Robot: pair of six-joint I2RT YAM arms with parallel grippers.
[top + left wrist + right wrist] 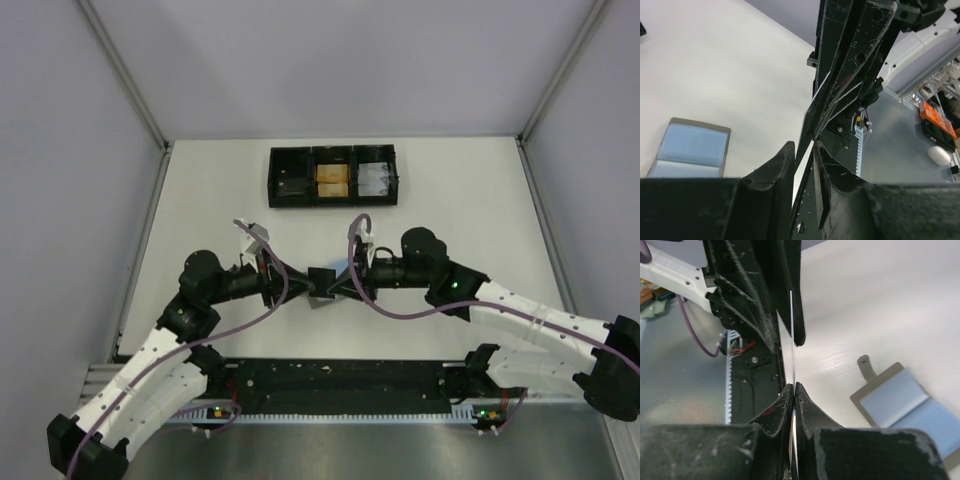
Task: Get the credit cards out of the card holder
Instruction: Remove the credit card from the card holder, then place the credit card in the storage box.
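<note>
Pale walls enclosing white desk; mid-desk, pinching one credit card edge-on with right gripper, above open card holder.

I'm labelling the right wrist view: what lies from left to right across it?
purple cable → card, seen edge-on → card holder, lying open on the table
</note>
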